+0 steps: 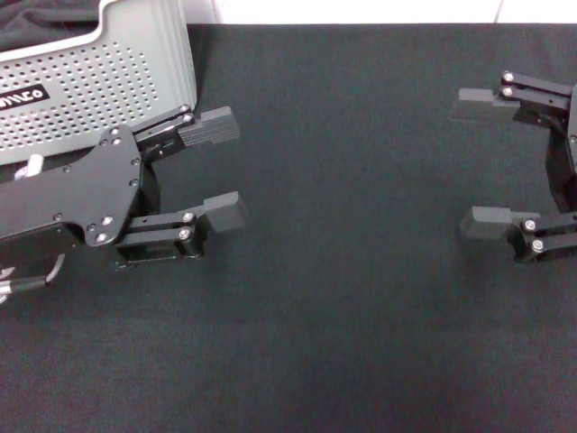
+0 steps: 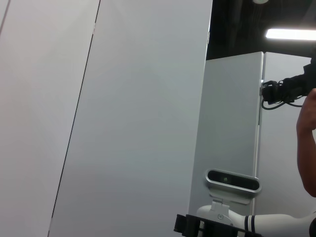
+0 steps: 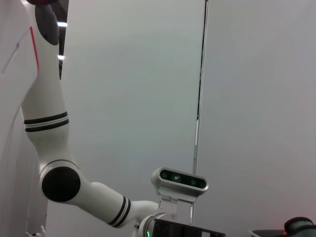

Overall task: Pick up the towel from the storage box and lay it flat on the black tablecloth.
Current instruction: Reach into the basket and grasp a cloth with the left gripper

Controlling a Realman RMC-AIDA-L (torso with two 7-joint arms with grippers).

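Observation:
In the head view the storage box (image 1: 108,81), light grey with rows of holes and a black label, stands at the far left on the black tablecloth (image 1: 361,289). The towel, a dark cloth, is partly in view inside the box. My left gripper (image 1: 219,171) is open and empty, just right of the box's near corner, fingers pointing right. My right gripper (image 1: 482,162) is open and empty at the right edge, fingers pointing left. The wrist views show walls, robot parts and a person's arm.
A dark cloth (image 1: 45,23) lies inside the box at the top left. A white strip (image 1: 361,11) runs along the table's far edge. The left wrist view shows wall panels (image 2: 138,123); the right wrist view shows the other arm (image 3: 49,128).

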